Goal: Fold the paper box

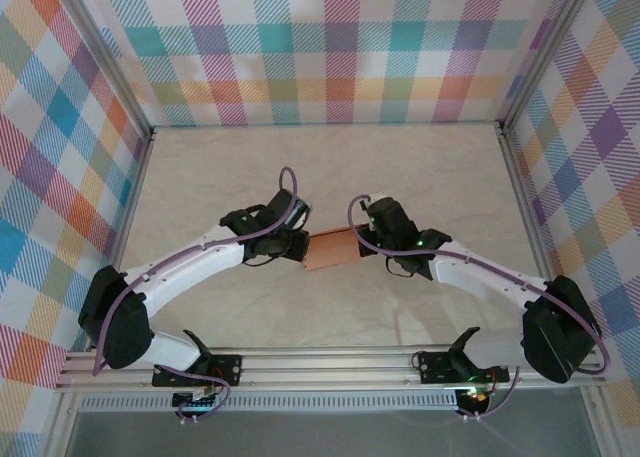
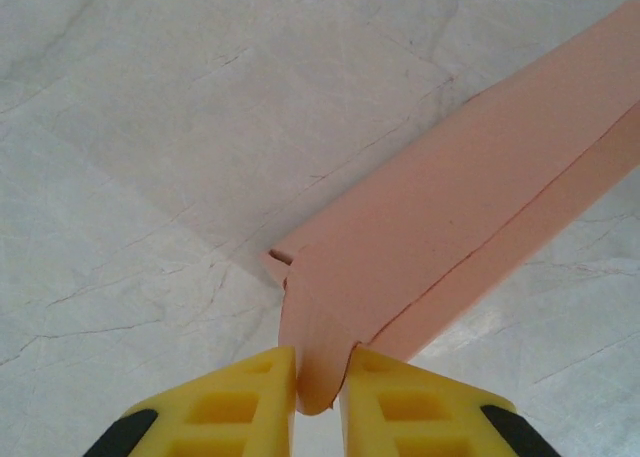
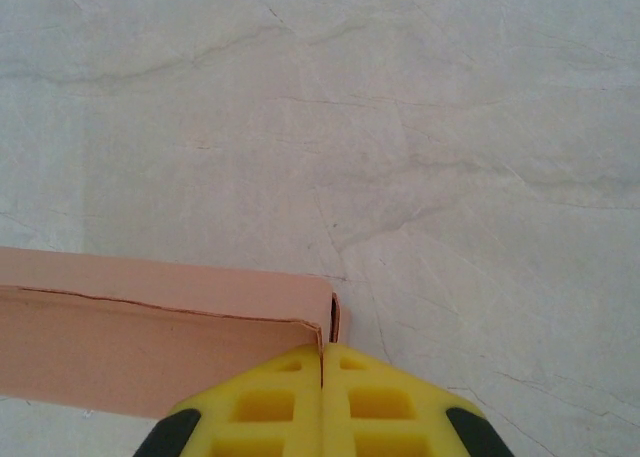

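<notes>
Pale, marble-veined table top (image 1: 420,172) fills the work area, matt and lightly streaked with grey. Walls of plaid cloth (image 1: 330,47) in orange, teal, purple and yellow close it in on the far side and on both flanks, and aluminium rails (image 1: 330,365) run along the near edge, where the two arm bases are bolted.

The far half of the table lies bare up to the back wall, and broad strips are open to the left and right of the arms. The near strip in front of the rails is also free between the two bases. The white left arm (image 1: 190,262) and the white right arm (image 1: 490,272) reach inward and meet at the middle of the table.

Held up between them is the paper box (image 1: 333,250), a small folded rectangular piece of thin salmon-orange card, its long side running from one gripper to the other.

The left gripper (image 1: 302,245) is at the box's left end. Its wrist view shows the yellow fingers (image 2: 250,397) nipping a rounded end flap of the card, with the body of the box stretching away up and to the right.

The right gripper (image 1: 362,243) is at the opposite end. Its yellow fingers (image 3: 385,402) are pressed tight together right at the box's end corner, touching the card. A thin edge is caught between them.
</notes>
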You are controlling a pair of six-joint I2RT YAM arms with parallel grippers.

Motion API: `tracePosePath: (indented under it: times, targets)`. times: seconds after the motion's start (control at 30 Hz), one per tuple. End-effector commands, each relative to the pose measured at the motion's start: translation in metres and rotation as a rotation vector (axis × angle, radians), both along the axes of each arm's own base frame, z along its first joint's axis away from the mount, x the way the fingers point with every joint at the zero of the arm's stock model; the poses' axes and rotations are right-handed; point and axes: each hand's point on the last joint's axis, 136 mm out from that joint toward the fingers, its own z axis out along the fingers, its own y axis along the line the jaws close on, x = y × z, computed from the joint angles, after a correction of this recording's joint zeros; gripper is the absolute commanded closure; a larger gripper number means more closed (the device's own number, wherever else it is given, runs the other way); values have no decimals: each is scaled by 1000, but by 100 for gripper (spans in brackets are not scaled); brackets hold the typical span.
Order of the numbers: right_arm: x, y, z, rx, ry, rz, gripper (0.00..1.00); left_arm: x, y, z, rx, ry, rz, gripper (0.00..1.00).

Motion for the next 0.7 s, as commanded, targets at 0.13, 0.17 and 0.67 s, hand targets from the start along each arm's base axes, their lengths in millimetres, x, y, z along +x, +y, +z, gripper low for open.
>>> tracePosePath:
  times: [0.13,0.17,0.67]
  targets:
    - [-3,2,-5,-10,27,5,100,-1,-2,14,-18,13,24,82]
    - [-3,2,-6,-11,29,4,100,-1,-2,13,-17,16,23,82]
    - [-1,3,-6,-9,28,5,100,-4,-2,9,-12,40,24,98]
